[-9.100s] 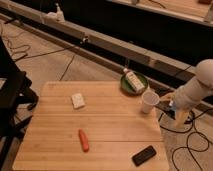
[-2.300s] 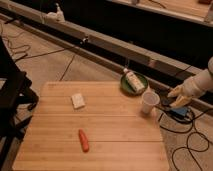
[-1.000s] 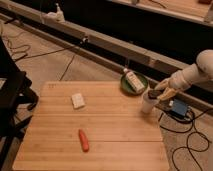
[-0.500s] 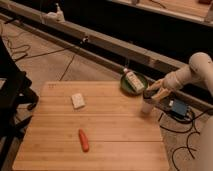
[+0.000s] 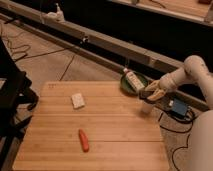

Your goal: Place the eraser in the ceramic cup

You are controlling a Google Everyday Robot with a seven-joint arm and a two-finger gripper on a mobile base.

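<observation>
Nearest to me on the wooden tabletop, I see the orange carrot-like stick lying flat, left of centre and close to the near edge, well apart from everything else. Farther in and slightly left, the whitish square block lies flat on the boards. Over at the right edge of the tabletop stands the ceramic cup, upright; only its lower body shows, because my hand hovers directly over its rim and hides the opening. A dark piece shows at the fingertips, just above the cup's mouth, which I take to be the eraser, but I cannot tell whether the fingers are clamped on it or spread apart. I also cannot tell whether the eraser touches the cup. The pale arm reaches in from the right, bending down toward the cup from beyond the tabletop's edge. Just behind the cup, at the far right corner, sits the round green plate with a white object lying across it. To the right, off the tabletop, a blue box with cables sits on the floor.
</observation>
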